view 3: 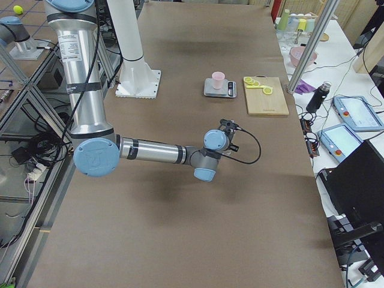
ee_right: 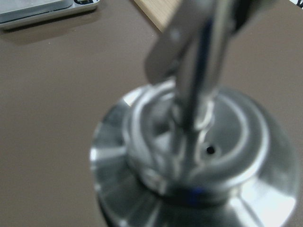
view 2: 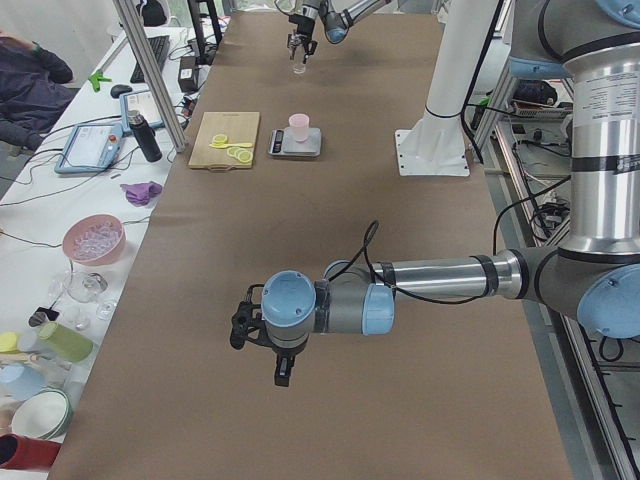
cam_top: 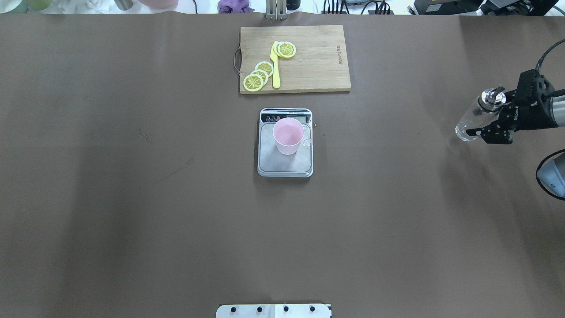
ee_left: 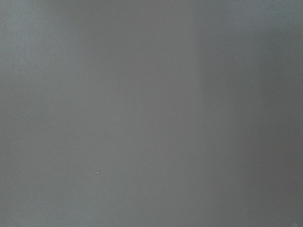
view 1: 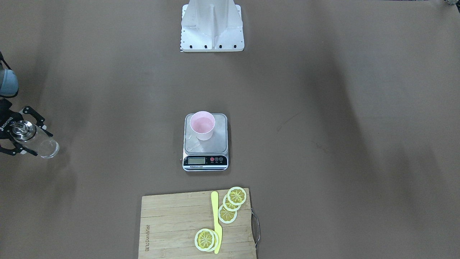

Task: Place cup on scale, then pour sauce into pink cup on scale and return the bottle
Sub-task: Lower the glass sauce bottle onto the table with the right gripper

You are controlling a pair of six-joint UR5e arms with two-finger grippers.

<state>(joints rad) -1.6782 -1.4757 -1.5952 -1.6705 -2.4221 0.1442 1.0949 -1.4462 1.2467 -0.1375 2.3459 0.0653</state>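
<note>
Overhead exterior: cup [cam_top: 288, 134], pale pink, tapered, round-rimmed, is seen upright on scale [cam_top: 285, 165], on the platform half nearest the display. Bottle [cam_top: 474, 119], slim clear glass capped with shiny metal and a thin spout, is seen upright, well apart from scale toward robot's right. Bottle is straddled by right gripper [view 1: 42, 144]; whether jaws are clamped or loose cannot be told. Left gripper [view 2: 262, 350] is held over bare table [cam_top: 132, 198], far from scale; its jaw state cannot be told.

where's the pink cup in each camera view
exterior front-facing: cup at centre
overhead exterior: centre
exterior left: upper middle
exterior right: upper middle
left wrist: not in it
right wrist: not in it
shared landmark: scale under it, cutting board beside
</note>
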